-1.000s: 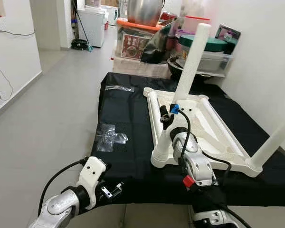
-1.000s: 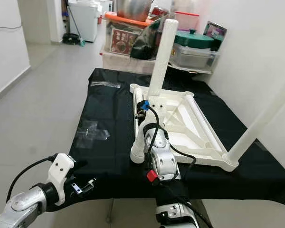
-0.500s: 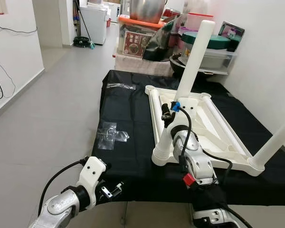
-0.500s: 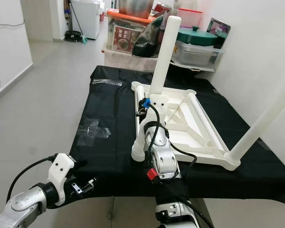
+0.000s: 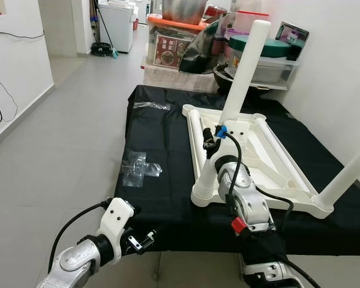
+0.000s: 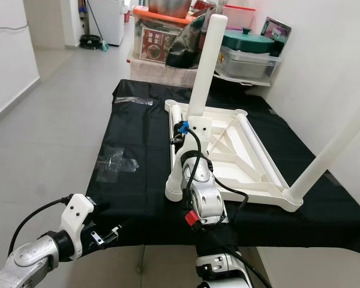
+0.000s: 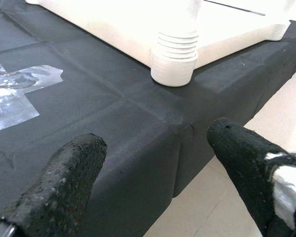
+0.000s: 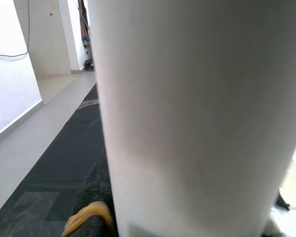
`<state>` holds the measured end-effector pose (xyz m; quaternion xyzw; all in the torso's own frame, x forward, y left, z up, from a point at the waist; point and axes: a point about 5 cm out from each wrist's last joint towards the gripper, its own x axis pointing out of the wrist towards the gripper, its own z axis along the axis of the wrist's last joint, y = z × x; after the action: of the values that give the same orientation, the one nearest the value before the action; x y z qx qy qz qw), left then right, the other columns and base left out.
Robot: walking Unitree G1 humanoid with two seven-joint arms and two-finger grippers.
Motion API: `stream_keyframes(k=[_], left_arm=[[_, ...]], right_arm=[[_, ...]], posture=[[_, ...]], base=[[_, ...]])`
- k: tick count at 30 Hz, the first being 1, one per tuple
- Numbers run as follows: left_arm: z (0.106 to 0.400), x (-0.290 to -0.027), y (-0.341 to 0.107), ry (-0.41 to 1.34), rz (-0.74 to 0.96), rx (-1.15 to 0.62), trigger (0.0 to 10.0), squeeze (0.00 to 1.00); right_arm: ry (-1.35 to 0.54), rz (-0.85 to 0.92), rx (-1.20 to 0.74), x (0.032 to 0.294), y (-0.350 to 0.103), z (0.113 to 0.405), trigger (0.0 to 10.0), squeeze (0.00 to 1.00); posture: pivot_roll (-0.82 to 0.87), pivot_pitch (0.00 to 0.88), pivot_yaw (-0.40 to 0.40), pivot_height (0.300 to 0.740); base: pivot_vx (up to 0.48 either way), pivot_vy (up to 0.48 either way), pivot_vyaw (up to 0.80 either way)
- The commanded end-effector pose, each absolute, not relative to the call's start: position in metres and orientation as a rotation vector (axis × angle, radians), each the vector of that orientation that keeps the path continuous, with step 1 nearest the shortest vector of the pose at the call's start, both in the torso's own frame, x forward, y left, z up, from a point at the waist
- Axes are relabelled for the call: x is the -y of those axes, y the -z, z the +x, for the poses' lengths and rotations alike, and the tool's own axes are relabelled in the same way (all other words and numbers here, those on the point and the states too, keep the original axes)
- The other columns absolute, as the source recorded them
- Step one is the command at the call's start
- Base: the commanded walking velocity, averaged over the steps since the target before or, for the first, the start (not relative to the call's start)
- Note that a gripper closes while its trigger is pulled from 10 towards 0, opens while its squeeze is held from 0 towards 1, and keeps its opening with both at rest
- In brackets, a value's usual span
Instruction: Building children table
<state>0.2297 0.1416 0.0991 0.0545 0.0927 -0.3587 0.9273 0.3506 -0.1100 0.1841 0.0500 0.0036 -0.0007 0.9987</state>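
Note:
A white children's table [image 5: 270, 162] lies upside down on a black-covered worktop [image 5: 162, 198]. One white leg [image 5: 243, 72] stands upright at its near left corner and another [image 5: 348, 177] at the near right corner. The near left leg [image 5: 204, 180] has its ribbed end [image 7: 173, 59] near the front edge. My right gripper [image 5: 209, 146] is shut on this leg, which looms close as a white cylinder [image 8: 187, 118] in the right wrist view. My left gripper [image 5: 145, 237] hangs open at the worktop's front edge, its fingers [image 7: 69, 173] apart and holding nothing.
Pieces of clear tape are stuck on the cloth left of the table. Boxes, tubs and a steel pot [image 5: 186, 12] are stacked behind the worktop. A white wall [image 5: 336, 72] stands close on the right, with open tiled floor [image 5: 66, 132] on the left.
The whole view has shifted slightly, so the camera moved. Both arms and the table parts hold the same places relative to each other.

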Motion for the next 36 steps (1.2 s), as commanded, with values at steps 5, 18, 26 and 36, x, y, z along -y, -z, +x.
stream_keyframes(k=[5, 18, 26, 36], left_arm=[[0.23, -0.142, -0.095, 0.74, 0.12, -0.209, 10.0, 0.0], [0.23, -0.142, -0.095, 0.746, 0.121, -0.21, 10.0, 0.0], [0.23, -0.142, -0.095, 0.748, 0.12, -0.21, 10.0, 0.0], [0.23, -0.142, -0.094, 0.748, 0.121, -0.212, 10.0, 0.0]], right_arm=[[0.023, 0.107, -0.114, 0.117, -0.161, 0.349, 10.0, 0.0], [0.027, 0.117, -0.081, 0.119, -0.169, 0.349, 10.0, 0.0], [0.027, 0.121, -0.062, 0.119, -0.174, 0.35, 10.0, 0.0], [0.026, 0.13, -0.055, 0.119, -0.176, 0.351, 10.0, 0.0]], posture=[[0.06, 0.0, -0.135, 0.74], [0.05, 0.0, -0.13, 0.74], [0.05, 0.0, -0.13, 0.74], [0.06, 0.0, -0.131, 0.74]], base=[[0.0, 0.0, 0.0], [0.0, 0.0, 0.0], [0.0, 0.0, 0.0], [0.0, 0.0, 0.0]])
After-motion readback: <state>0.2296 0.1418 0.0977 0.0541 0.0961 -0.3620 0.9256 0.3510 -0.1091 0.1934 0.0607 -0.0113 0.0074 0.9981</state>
